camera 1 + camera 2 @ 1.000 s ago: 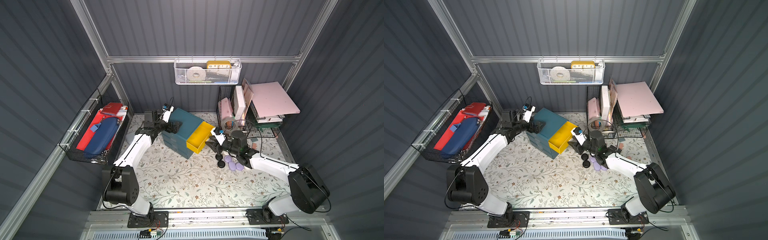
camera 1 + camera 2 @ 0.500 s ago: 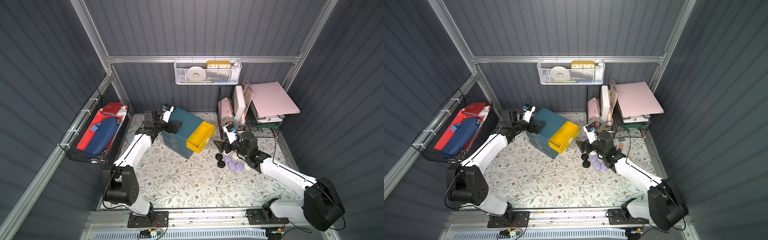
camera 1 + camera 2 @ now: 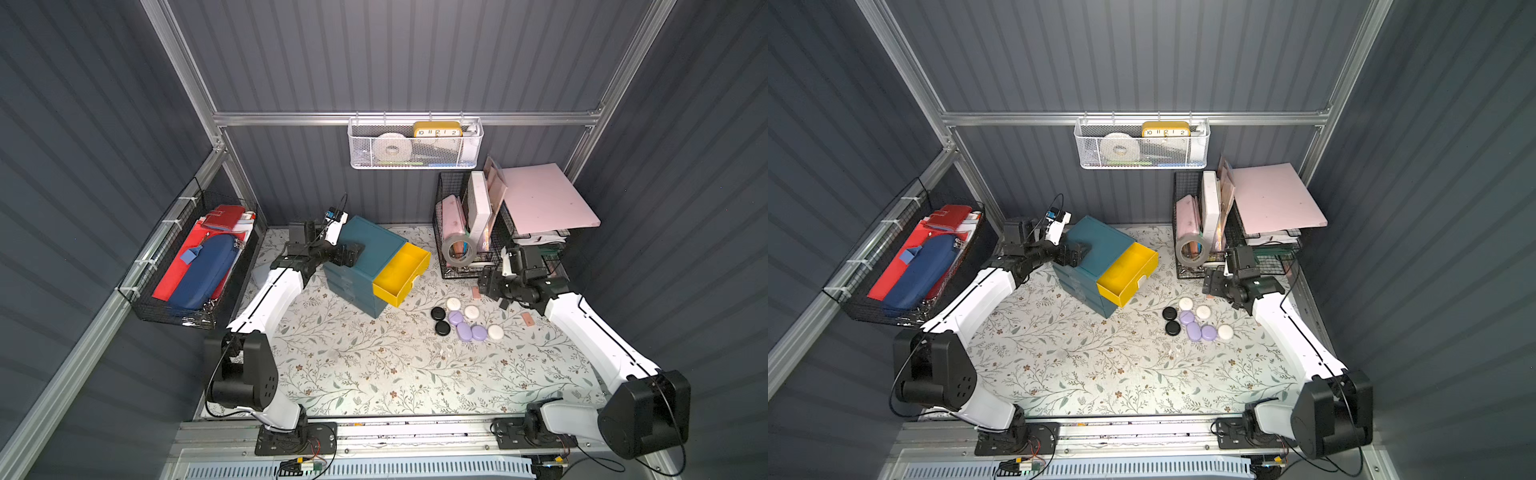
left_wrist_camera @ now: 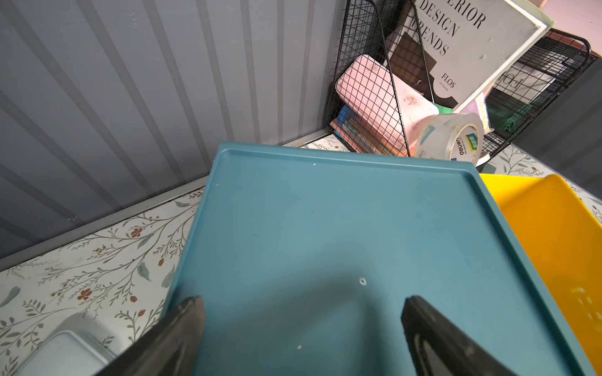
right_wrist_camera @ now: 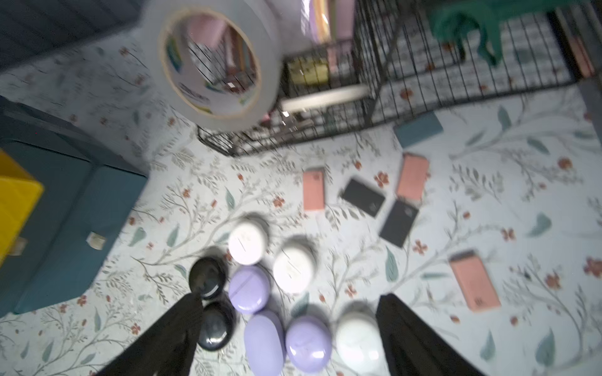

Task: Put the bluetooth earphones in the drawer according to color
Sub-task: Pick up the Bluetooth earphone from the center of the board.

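Eight small, smooth, pebble-shaped plastic earphone cases (image 3: 464,331) are lying in one tight cluster on the floral-print tabletop (image 3: 353,365), right below the right gripper (image 5: 290,299). Its jaws are standing spread wide, pinching nothing and framing most of the cluster.

Between the jaws: three lavender cases (image 5: 249,288) are sitting with three white cases (image 5: 294,265) around them. Two black cases (image 5: 207,278) are lying against one jaw tip, on the cluster's edge nearest the cabinet. Many are touching their neighbours.

Handling, as a judgement: the cases are looking light, hard and glossy, so one is probably going to slip or squirt out under an off-centre pinch. No soft give is to be expected. The best hold is likely across the widest middle of a single case, with the jaws coming down low to the tabletop. An outer case makes the easier start, either a black one or the white one beside the opposite jaw. The crowded inner ones are leaving little room for a jaw.

Yellow plastic drawer (image 3: 417,274) is standing pulled out of the teal plastic cube cabinet (image 3: 374,239), well apart from the right jaws. It is showing no cases inside in both top views. Teal-fronted drawers (image 5: 65,211) beneath are sitting pushed in.

Left gripper (image 4: 303,301) is hanging over the cabinet's flat top, jaws spread, holding nothing. Whether the tips are touching that top, I cannot tell.
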